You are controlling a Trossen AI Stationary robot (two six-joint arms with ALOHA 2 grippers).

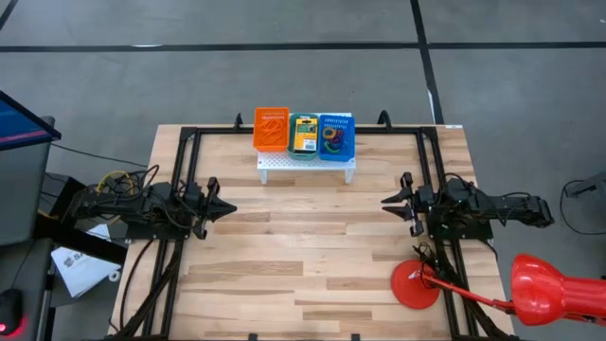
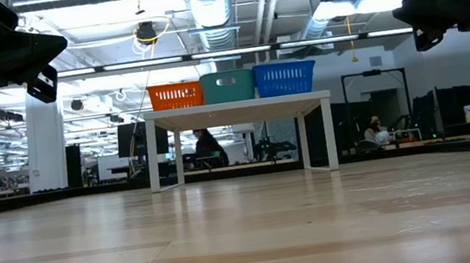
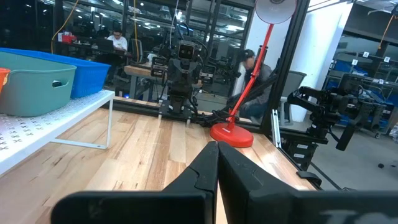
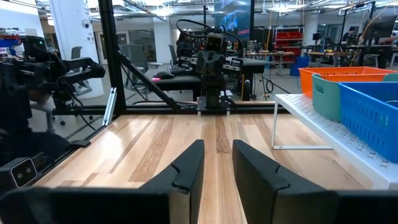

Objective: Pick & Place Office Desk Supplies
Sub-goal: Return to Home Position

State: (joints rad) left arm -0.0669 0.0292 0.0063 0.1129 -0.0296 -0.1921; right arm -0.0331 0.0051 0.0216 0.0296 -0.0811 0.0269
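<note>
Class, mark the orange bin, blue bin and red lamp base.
orange bin [image 2: 176, 95], low view, front wall.
blue bin [image 2: 284, 78], low view, front wall.
red lamp base [image 1: 409, 289], high view, flat top.

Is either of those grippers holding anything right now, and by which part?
Nothing is held. The left gripper is shut on nothing; the right gripper is open and empty.

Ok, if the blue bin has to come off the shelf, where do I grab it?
I'd take the blue bin by the rim of its end wall facing the arms, coming from above, one finger inside, one outside. The green bin sits close against one long side, but the open top leaves that rim free. The right gripper is nearer.
</note>
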